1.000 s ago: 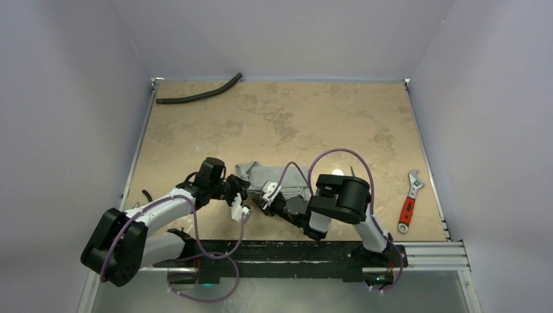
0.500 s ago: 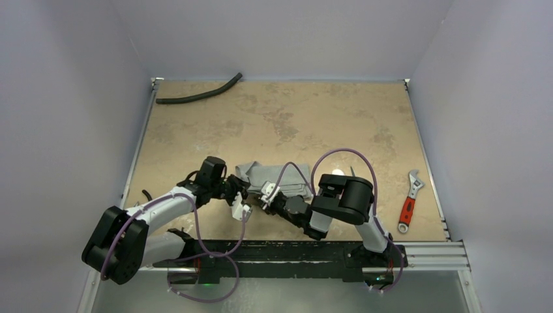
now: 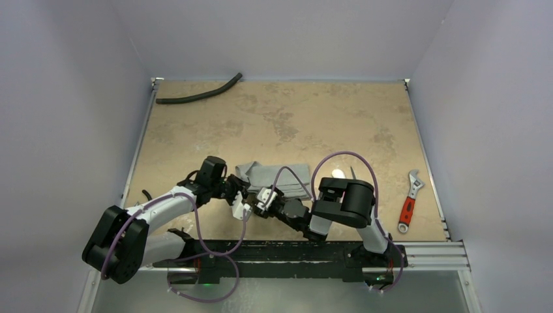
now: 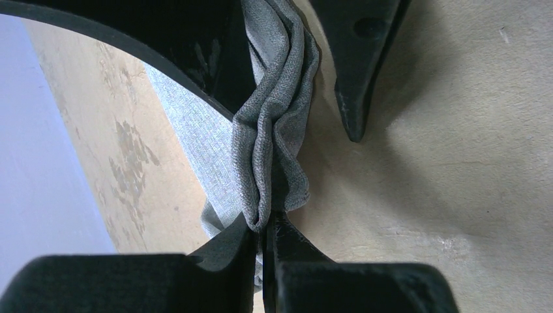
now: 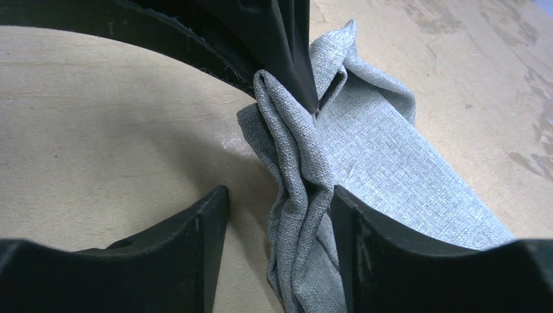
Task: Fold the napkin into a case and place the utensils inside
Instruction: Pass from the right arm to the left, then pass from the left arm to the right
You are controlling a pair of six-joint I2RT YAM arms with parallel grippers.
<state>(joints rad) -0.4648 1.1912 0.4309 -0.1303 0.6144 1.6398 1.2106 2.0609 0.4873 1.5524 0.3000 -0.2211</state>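
Both pincers meet at the napkin's bunched left end: my left pincer pinches that fold, my right pincer straddles it, jaws spread. From there the cloth's long axis runs rightward across the counter.

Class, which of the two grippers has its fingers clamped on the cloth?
The left gripper: its fingers pinch the bunched thin grey cloth napkin; on the right gripper they stand apart.

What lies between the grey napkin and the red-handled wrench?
In the top view, the white spoon and a thin dark utensil lie on the table between the napkin and the wrench.
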